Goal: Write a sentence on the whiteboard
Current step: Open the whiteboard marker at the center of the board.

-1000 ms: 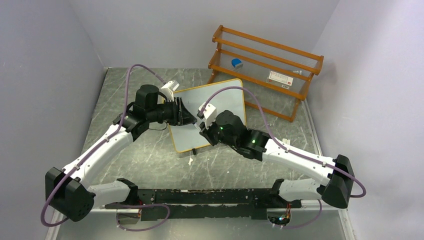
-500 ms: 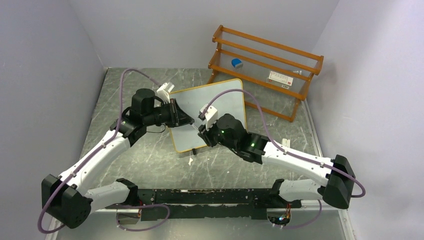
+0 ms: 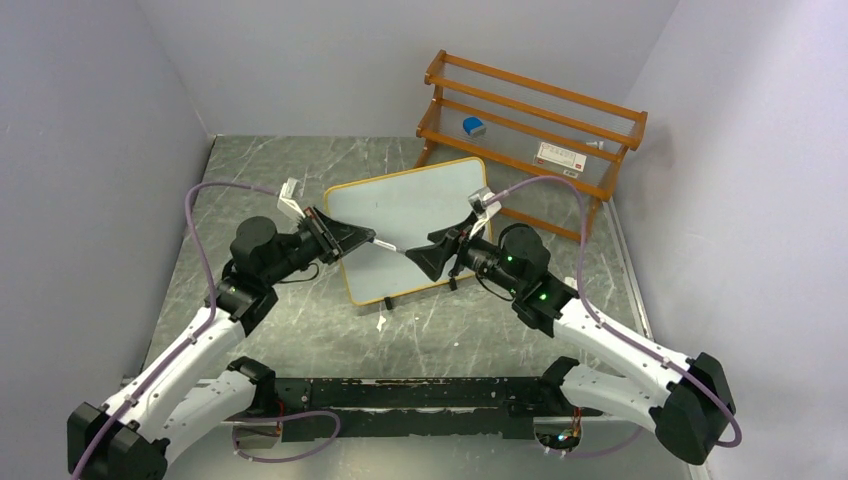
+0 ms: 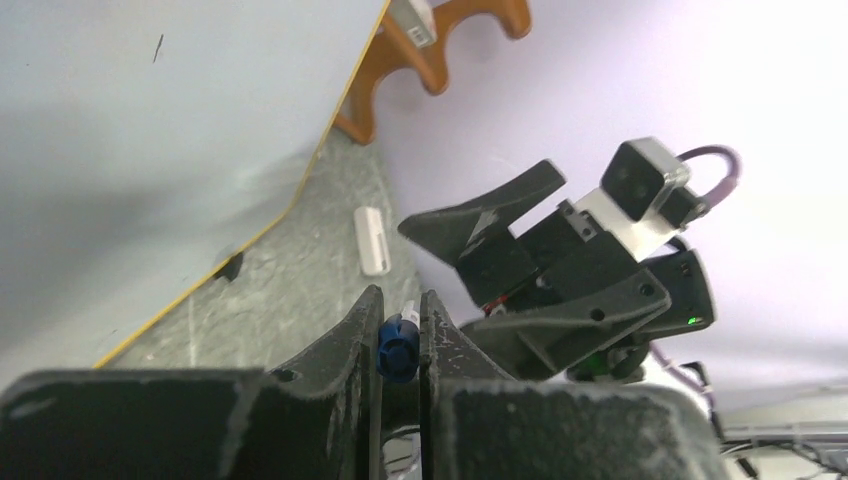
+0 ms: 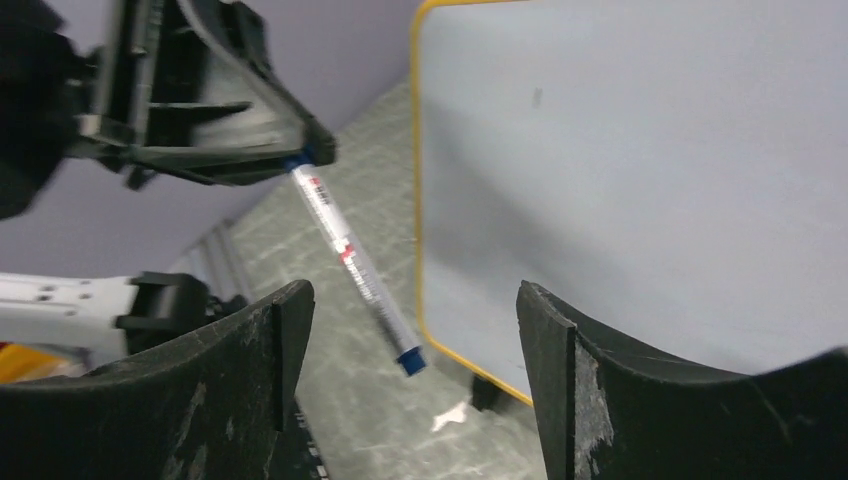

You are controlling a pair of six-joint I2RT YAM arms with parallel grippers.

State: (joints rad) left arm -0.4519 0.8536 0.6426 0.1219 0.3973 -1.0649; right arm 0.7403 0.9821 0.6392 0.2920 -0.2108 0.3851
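The whiteboard [image 3: 420,200] is smooth and faintly glossy, with a thin yellow plastic frame. The bench [image 3: 320,320] looks like matt grey stone with pale veins. The far-right rack [image 3: 436,72] is varnished wood. The left gripper [image 4: 400,315] and right gripper [image 5: 412,300] are grainy matt black plastic. The marker [image 5: 350,260] has a smooth white plastic barrel.

Grey marbled table [image 3: 300,335] with an orange wooden rack [image 3: 541,90] standing at its far right corner. The rack holds a small blue object [image 3: 474,126] towards its left end and a white box with a red label [image 3: 560,156] towards its right. A white-barrelled marker [image 5: 352,262] with blue ends slants above the table, and a small white piece [image 3: 382,322] lies on the surface.
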